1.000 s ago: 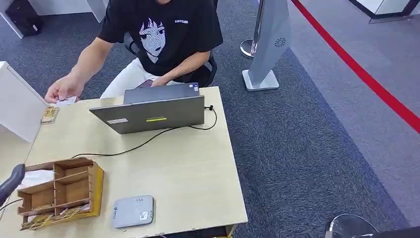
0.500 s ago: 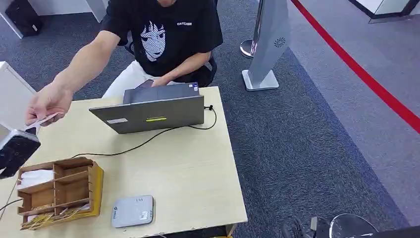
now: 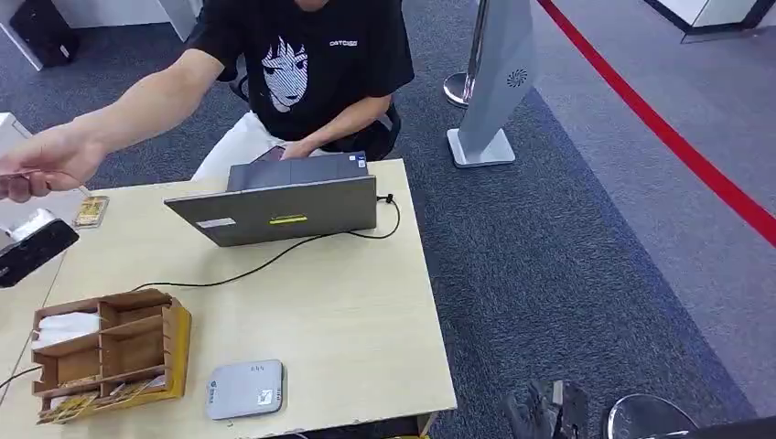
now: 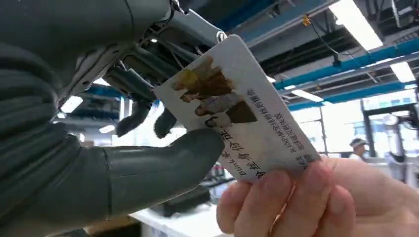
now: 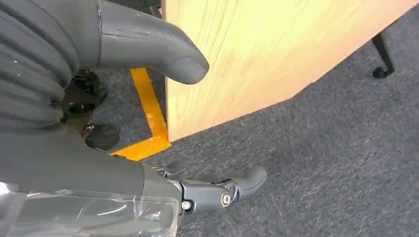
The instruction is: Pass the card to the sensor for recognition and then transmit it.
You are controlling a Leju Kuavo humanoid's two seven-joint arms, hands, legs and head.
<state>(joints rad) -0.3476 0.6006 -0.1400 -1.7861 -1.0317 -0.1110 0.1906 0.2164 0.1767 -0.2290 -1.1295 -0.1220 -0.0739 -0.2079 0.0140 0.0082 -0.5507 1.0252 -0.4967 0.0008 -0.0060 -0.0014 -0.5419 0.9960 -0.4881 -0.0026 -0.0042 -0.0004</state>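
A pale wooden desk stands on grey-blue carpet, which is crossed by a red line at the far right. A person in a black printed T-shirt sits behind the desk's far edge and stretches one arm out past its far left corner. A grey laptop stands open near the middle of the far edge, its lid turned toward the robot, and a black cable runs from it across the desk toward the left edge. At the near left corner sits a wooden organiser box with several compartments, one holding something white. Just beside it, along the near edge, lies a flat grey card sensor. A small yellowish stack of cards lies at the far left corner.

The robot's left hand is raised off the desk's left side. In the left wrist view its thick thumb and darker fingers pinch a white printed card; the person's hand grips the card's opposite end, so both hold it at once. The right hand hangs low beside the desk's near right corner, above the carpet, its thumb and fingers spread and holding nothing.
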